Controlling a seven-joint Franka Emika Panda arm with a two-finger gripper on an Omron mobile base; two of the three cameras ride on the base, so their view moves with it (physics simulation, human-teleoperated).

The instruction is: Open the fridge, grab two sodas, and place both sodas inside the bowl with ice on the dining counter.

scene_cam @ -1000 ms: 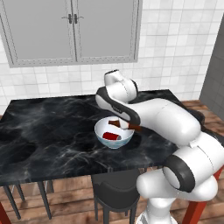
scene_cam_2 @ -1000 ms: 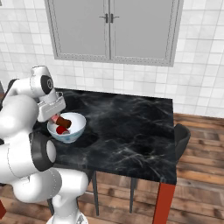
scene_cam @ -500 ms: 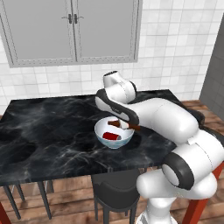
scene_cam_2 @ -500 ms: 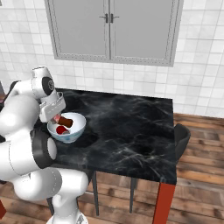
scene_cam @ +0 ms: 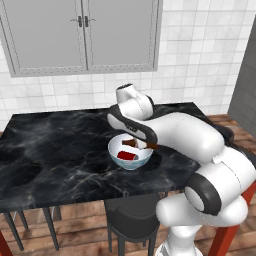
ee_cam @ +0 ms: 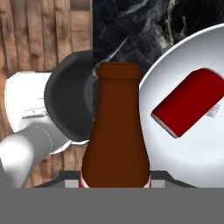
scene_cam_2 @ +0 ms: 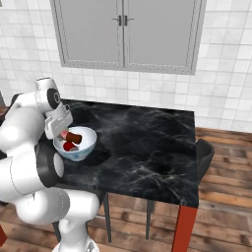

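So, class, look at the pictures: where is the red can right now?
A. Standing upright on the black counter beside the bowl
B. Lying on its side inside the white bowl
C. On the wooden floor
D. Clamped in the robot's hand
B: the red can lies tipped on its side inside the white bowl, while the hand carries the brown bottle instead.

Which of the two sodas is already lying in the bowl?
The red can, lying on its side in the white bowl. The brown bottle is held in the end effector beside the bowl's rim.
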